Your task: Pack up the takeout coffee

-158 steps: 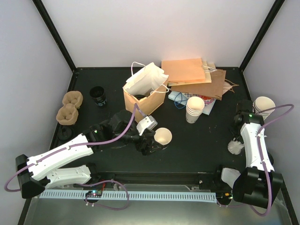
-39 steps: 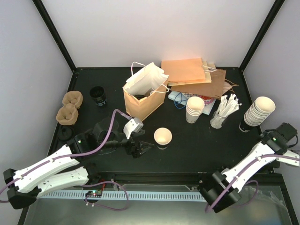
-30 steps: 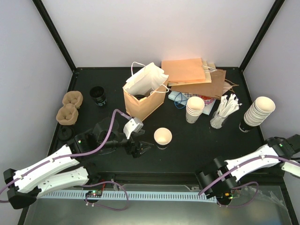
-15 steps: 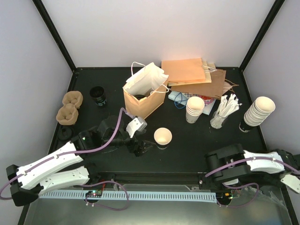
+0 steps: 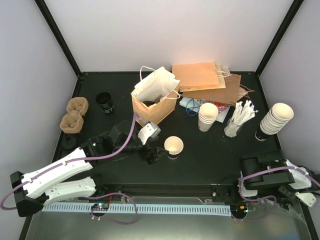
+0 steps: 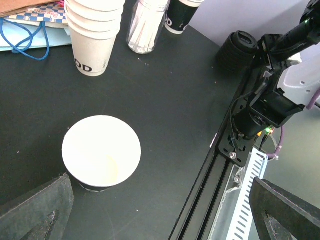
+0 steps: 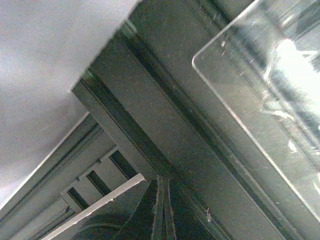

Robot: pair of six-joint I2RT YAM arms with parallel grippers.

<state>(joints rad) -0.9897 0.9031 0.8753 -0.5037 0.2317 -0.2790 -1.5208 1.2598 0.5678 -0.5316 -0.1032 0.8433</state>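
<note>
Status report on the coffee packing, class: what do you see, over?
Left end effector open, short of lidless cup. Right end effector shut, empty, by near edge. Nothing in the way.

The right arm [image 5: 267, 175] has swung away from the tall cup stack [image 5: 277, 117] by the table's [image 5: 210, 160] right edge. It now lies folded past the near right corner, right gripper [image 7: 161, 200] pinched shut. The stirrer jar [image 5: 236, 122] has gone from beside that arm to farther back. The left gripper [image 5: 156, 154], spread wide, backed off the lidless cup [image 5: 174, 145], then crept close again.
</note>
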